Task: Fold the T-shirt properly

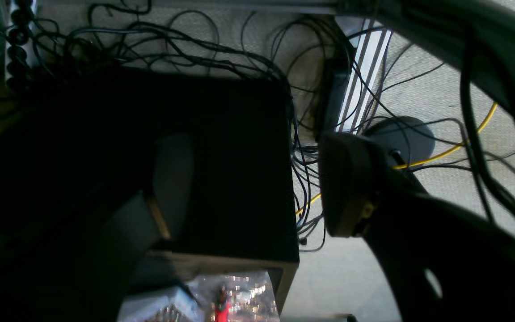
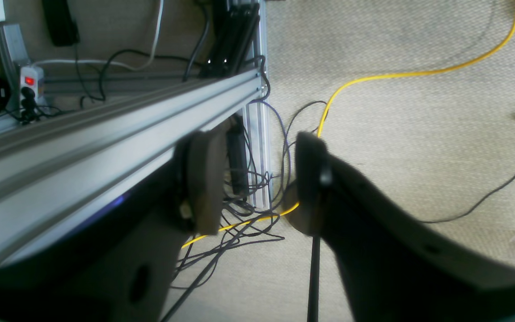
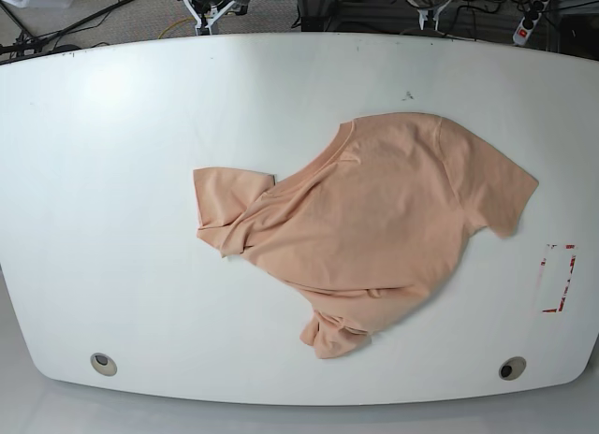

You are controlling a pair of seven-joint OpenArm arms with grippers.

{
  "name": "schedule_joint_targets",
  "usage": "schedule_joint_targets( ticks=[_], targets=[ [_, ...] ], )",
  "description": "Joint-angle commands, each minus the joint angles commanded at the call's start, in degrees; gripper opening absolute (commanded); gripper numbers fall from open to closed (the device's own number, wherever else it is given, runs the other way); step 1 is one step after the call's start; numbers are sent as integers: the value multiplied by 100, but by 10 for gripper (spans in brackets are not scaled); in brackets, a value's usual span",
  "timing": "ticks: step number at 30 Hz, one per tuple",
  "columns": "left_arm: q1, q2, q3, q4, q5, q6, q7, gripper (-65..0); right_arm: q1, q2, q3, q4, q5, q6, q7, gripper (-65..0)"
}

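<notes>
Here the left gripper (image 1: 257, 183) has its two fingers (image 1: 344, 183) spread wide apart with nothing between them; one dark pad stands at the right of the left wrist view, the other, paler and blurred, at the left. Behind them lies a black box (image 1: 221, 170), and beside it a tangle of black cables (image 1: 302, 179) and a thin yellow cable (image 1: 449, 150) run over pale carpet (image 1: 418, 89). A bit of clear crinkled plastic (image 1: 244, 295) with something red in it shows at the bottom edge.

The right gripper (image 2: 255, 179) is likewise spread, its fingers (image 2: 309, 179) holding nothing. Through the gap the right wrist view shows a grey metal rail (image 2: 105, 129) running slantwise, more black cables, a yellow cable (image 2: 418, 74) curving over beige carpet (image 2: 396, 147), and a power strip (image 2: 29, 85) with a red lit switch at the upper left.

The tips of both grippers appear in the base view. There the T-shirt (image 3: 374, 219) lies on the white table (image 3: 112, 219), right of the middle. It is spread out roughly flat but askew, its neck toward the far edge, one sleeve reaching left and the other right. Its lower hem is bunched and crumpled near the front edge. A small red-outlined mark (image 3: 558, 278) sits on the table just right of the cloth, apart from it.
</notes>
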State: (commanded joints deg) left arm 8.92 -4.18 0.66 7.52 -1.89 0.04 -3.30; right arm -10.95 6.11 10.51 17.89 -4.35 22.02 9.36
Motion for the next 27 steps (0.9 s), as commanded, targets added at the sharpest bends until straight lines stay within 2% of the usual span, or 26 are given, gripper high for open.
schedule_joint_targets(
  ticks=[1, 7, 13, 16, 19, 27],
  targets=[
    [18, 0, 0, 0, 0, 0, -26, -249, -53, 9, 0, 26, 0, -9, 9, -409],
    [352, 0, 0, -9, 0, 9, -862, -251, -642, -9, 18, 941, 9, -9, -9, -409],
    [721, -9, -26, 9, -9, 9, -1591, -251, -1073, -9, 26, 1459, 70, -9, -18, -409],
    [1064, -18, -26, 360, -9, 9, -1978, -251, -1345, -9, 26, 1802, 70, -9, -18, -409],
    [1547, -158, -26, 1099, -9, 9, -2031, -251, -1618, -9, 18, 2171, 70, -9, -26, -409],
    [2822, -185, -26, 3103, -18, 9, -2022, -251, -2637, -141, 9, 3516, 44, -9, -53, -406]
  ],
)
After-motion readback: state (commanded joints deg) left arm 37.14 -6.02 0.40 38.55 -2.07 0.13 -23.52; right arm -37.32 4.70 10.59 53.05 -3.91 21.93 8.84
